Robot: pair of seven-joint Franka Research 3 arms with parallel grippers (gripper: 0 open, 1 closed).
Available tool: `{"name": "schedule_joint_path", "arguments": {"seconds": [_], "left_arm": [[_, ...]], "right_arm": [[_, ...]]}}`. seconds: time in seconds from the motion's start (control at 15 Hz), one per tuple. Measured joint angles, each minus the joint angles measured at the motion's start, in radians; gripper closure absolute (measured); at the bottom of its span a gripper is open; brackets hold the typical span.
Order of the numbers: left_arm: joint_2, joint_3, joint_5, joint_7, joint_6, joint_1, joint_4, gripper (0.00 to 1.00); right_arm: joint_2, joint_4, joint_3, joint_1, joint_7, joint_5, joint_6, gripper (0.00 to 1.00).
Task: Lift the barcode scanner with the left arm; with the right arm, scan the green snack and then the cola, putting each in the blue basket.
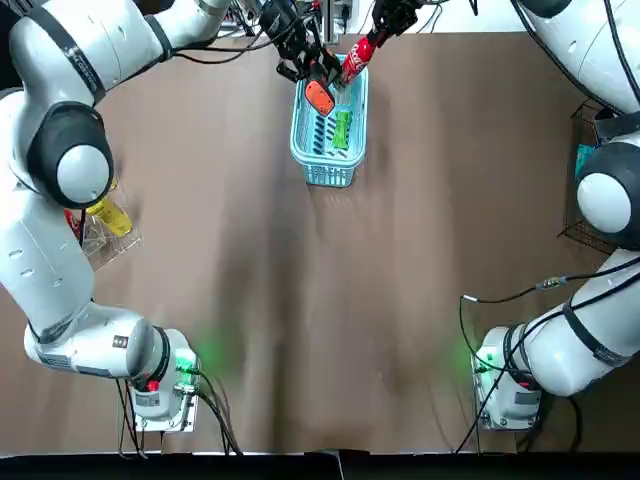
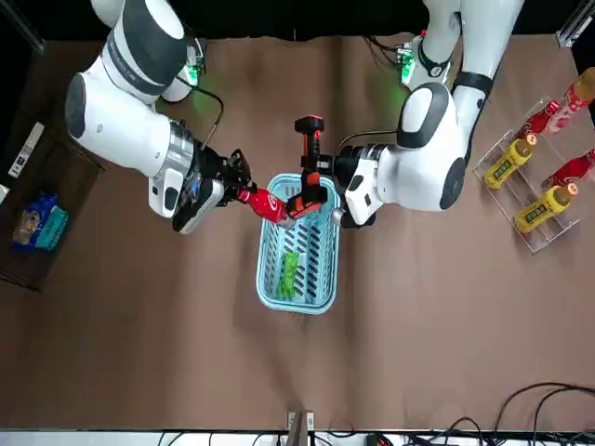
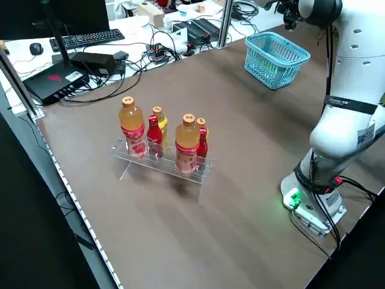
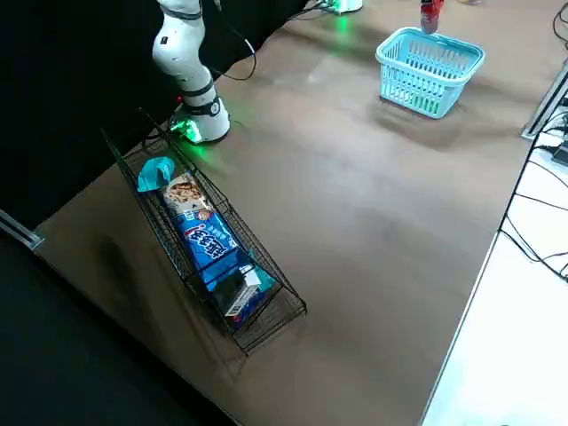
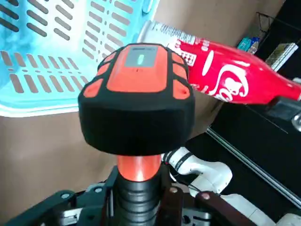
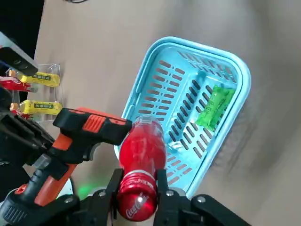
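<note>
Blue basket (image 1: 328, 176) stands mid-table (image 1: 300, 300), on the side away from the arm bases. Green snack (image 1: 342, 130) lies flat on the basket floor.

Left gripper (image 5: 139, 190) is above the basket's near rim, toward the robot's left. Its fingers are pinched on the black handle of the barcode scanner (image 5: 136, 94). The left wrist view shows that grip plainly; the top view shows the orange scanner head and the red cola in a dark cluster there.

Right gripper (image 6: 137, 188) is above the same rim, toward the robot's right. It is clamped on the cap end of the cola (image 6: 141, 157), and only the right wrist view shows this hold close up. The bottle is tilted, its body over the basket's near rim.

In the front view the cola's base meets the scanner head above the basket. Whether they touch, cannot tell. In the left wrist view the cola's label sits just past the scanner head.

The left side view alone shows a bottle rack (image 3: 162, 162) in full, well apart from the basket. The right side view shows a wire rack (image 4: 266, 311) of snack packets, well apart on the opposite side.
</note>
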Motion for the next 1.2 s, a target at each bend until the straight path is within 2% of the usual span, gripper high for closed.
{"name": "schedule_joint_path", "arguments": {"seconds": [0.53,0.8,1.2], "left_arm": [[0.0,-0.001,0.0,0.123,0.017,0.006,0.016,0.63],[0.011,-0.001,0.0,0.131,0.062,0.007,0.016,0.63],[0.021,-0.001,0.0,0.131,0.052,0.013,0.016,0.63]], "right_arm": [[0.001,0.0,0.004,0.026,0.0,0.001,0.0,0.67],[0.002,0.0,0.005,0.047,0.001,0.001,-0.002,0.67],[0.002,0.0,0.004,0.048,0.003,0.001,-0.003,0.67]]}}
